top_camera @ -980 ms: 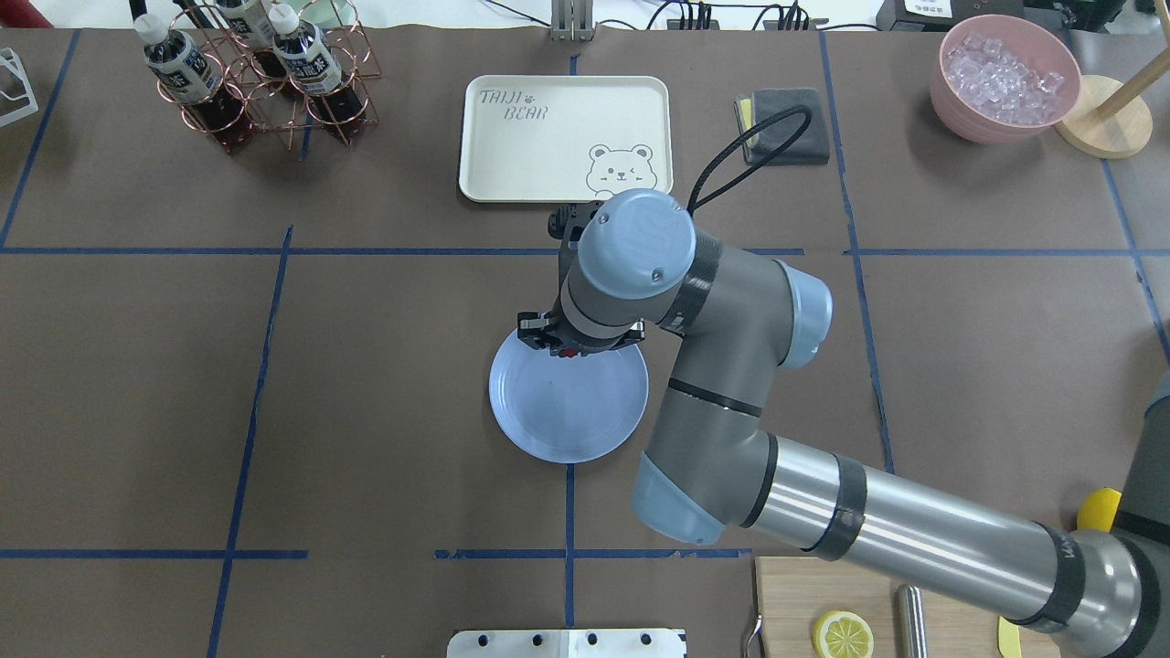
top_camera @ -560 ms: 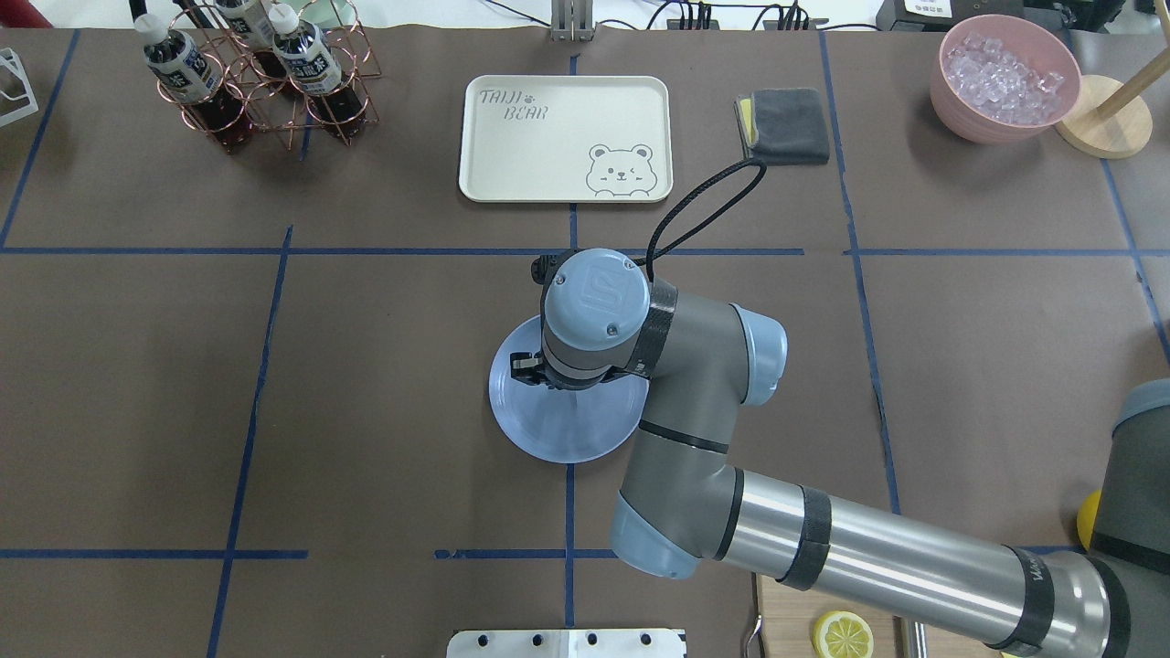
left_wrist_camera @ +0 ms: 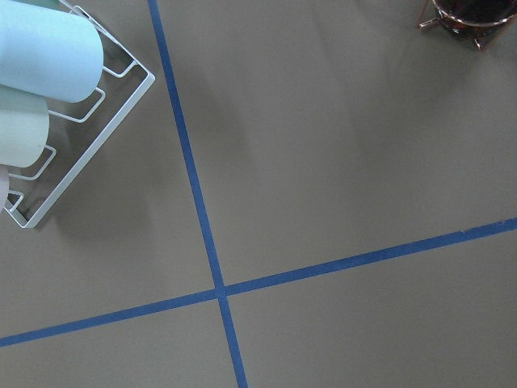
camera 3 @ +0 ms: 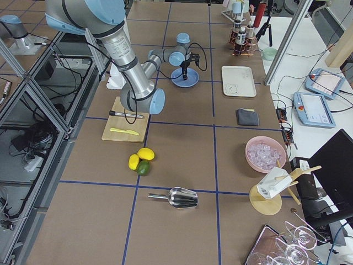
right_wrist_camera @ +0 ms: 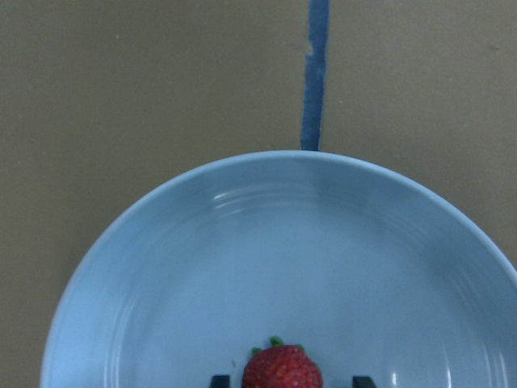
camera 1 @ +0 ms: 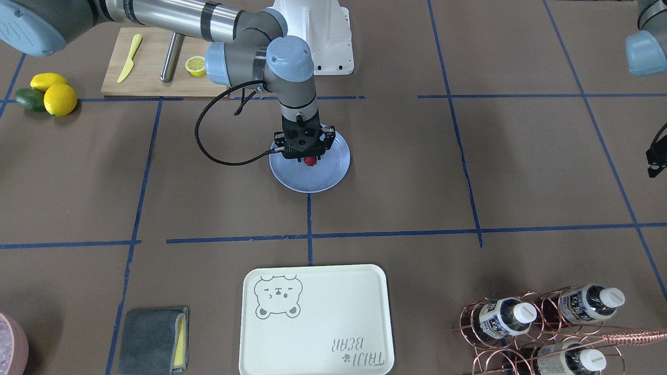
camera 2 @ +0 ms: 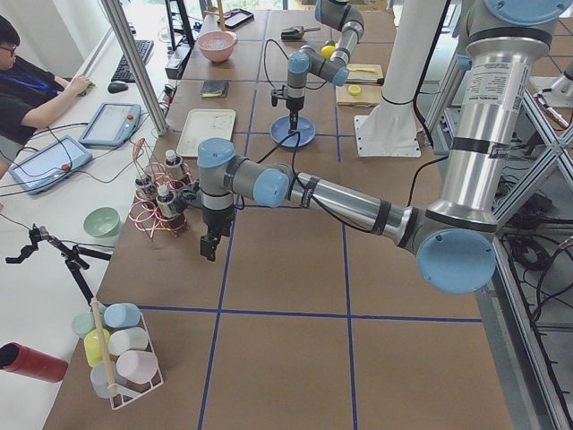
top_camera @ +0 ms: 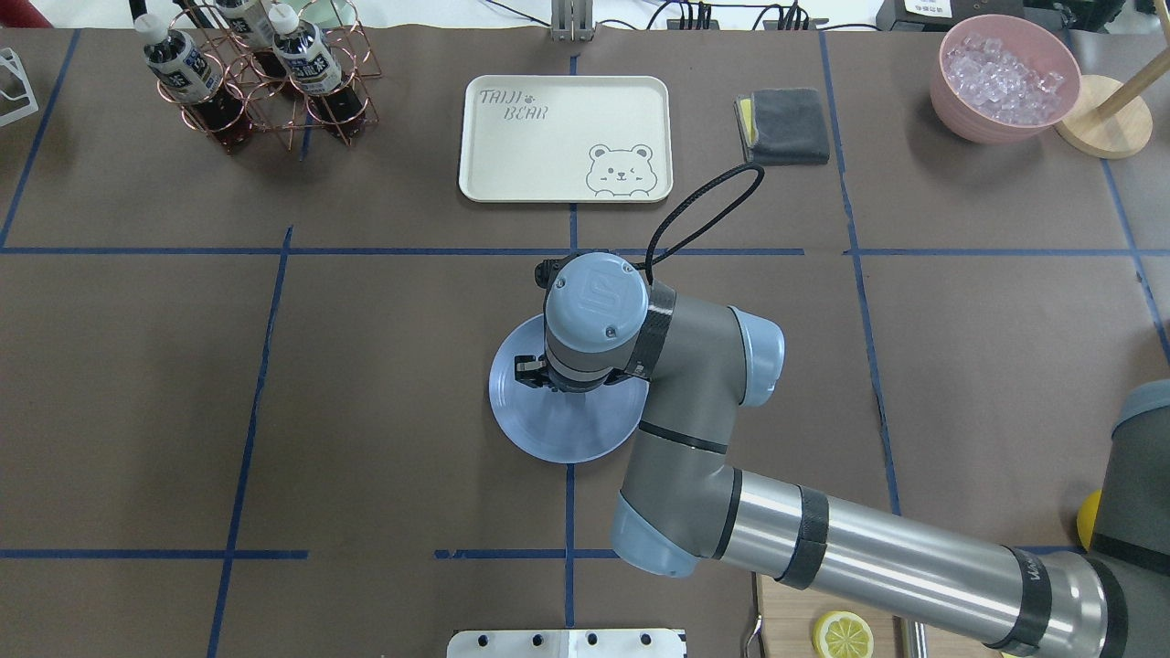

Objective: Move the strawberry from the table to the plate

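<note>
Strawberry: the strawberry [right_wrist_camera: 283, 370] lies on the floor of the plate [right_wrist_camera: 161, 267], near the middle, green end pointing to the plate's rim.
Plate: it sits flat on the desk [camera 1: 417, 172], over a blue tape line.
Handling: the berry is likely light, soft and easily bruised. Its seeded skin should give some grip, so a gentle pinch across the broad red body, clear of the leafy end, would suit it.
Right hand: the right hand [camera 1: 308, 155] points straight down over the plate, low above the berry. Its two fingertips [right_wrist_camera: 220, 380] stand on either side of the fruit with plate showing between, so it looks released. Only their very ends reach the wrist view's bottom edge, so this is not certain.
Right arm: it reaches in from its side of the desk, elbow bent, wrist vertical.
Left hand: the left hand [camera 2: 209, 246] hangs above bare desk well away from the plate. It is released.
</note>
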Robot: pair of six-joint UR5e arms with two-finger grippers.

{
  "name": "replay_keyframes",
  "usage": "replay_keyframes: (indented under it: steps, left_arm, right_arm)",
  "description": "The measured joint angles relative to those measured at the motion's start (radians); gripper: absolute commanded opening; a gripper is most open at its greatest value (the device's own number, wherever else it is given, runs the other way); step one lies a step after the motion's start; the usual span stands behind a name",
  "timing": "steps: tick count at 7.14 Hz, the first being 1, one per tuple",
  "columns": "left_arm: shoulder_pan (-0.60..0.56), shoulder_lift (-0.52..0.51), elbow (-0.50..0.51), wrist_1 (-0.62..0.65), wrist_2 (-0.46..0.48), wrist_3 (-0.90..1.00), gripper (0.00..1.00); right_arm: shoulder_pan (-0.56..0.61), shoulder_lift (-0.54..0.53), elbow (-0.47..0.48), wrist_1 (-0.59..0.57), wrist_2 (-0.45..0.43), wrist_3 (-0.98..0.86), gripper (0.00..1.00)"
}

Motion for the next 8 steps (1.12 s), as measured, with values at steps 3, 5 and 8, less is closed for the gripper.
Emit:
replay_keyframes:
  steps: [3,5,8]
  left_arm:
    - [-0.002,0.000,0.001,0.000,0.000,0.000,1.00]
    - [-0.016,0.003,0.009,-0.002,0.000,0.005,1.00]
    - [-0.125,0.050,0.091,-0.002,-0.161,0.171,1.00]
  right_arm:
    - [0.020,-0.001,0.089,-0.089,0.019,-0.003,1.00]
    - [0.087,-0.044,0.295,-0.279,0.047,-0.040,1.00]
    - [0.358,-0.239,0.471,-0.334,0.236,-0.293,1.00]
